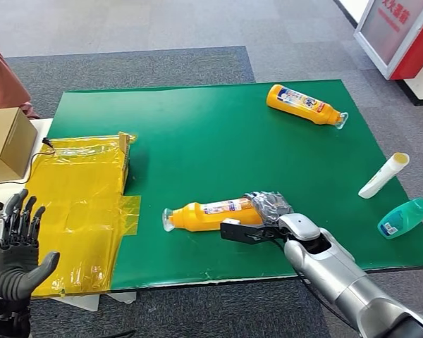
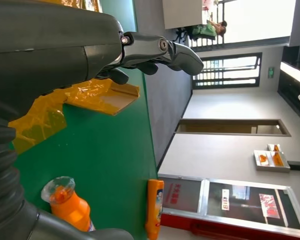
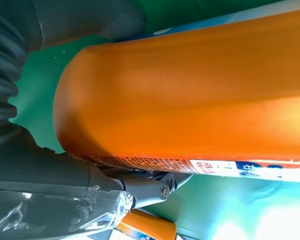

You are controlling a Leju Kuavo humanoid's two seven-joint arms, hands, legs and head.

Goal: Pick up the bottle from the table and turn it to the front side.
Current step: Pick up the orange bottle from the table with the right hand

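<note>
Bottle point(image 1: 212, 215) in right hand point(image 1: 262, 218), label edge close-up at wrist

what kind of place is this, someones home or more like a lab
Probably a lab or demo space, not a home: a green mat laid with bottles on grey carpet, and a red-framed sign panel like a public hall's.

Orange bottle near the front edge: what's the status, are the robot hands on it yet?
Right robot hand wrapped around the orange bottle at its base end. Bottle lying on its side on the green mat. Left robot hand open, holding nothing. Nothing blocking.
</note>
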